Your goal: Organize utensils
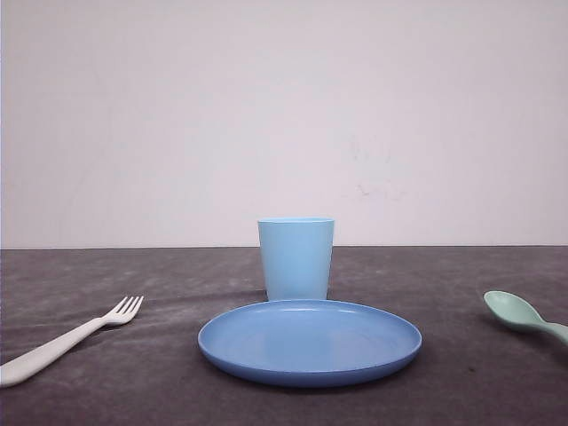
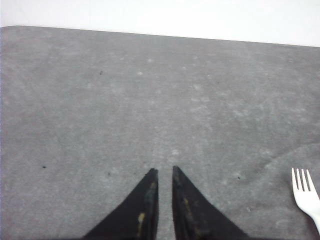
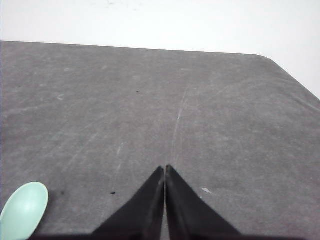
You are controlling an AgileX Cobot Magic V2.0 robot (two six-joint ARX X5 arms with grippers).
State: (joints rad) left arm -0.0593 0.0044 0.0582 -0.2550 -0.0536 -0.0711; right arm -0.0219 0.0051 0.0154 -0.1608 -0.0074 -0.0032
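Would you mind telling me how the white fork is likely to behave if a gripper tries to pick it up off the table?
The white fork looks like thin plastic, so it is probably light and fairly stiff. It lies flat on the grey table, so the low handle may be hard to get under and might slide rather than lift. Its slender tines could flex or snap if pinched.

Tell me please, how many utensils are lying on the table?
2. The white fork lies left of the blue plate, tines pointing toward the cup. The mint-green spoon lies right of the plate, its handle cut off by the picture edge. Nothing seems hidden.
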